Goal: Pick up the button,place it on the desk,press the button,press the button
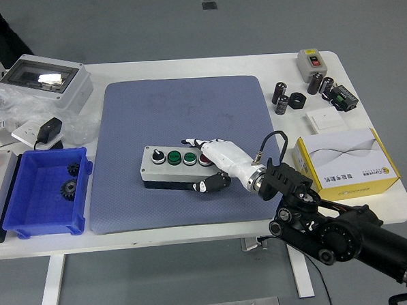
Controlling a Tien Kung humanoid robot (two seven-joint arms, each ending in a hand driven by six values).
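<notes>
The button box (165, 169), grey with a black knob and two green buttons on top, lies on the blue-grey mat (180, 106) a little left of centre. My right hand (212, 163), white on a black arm coming from the lower right, sits on the box's right end. Its fingers (195, 143) lie over the top there, where a bit of a red button shows, and the thumb (206, 186) presses the front wall. The hand is shut on the box. No left arm shows.
A blue bin (30, 223) with gears stands at the left edge, a grey enclosure (43, 82) and a black adapter (49, 130) behind it. At the right are a yellow-white carton (344, 160), capacitors (281, 97) and a small switch box (313, 61).
</notes>
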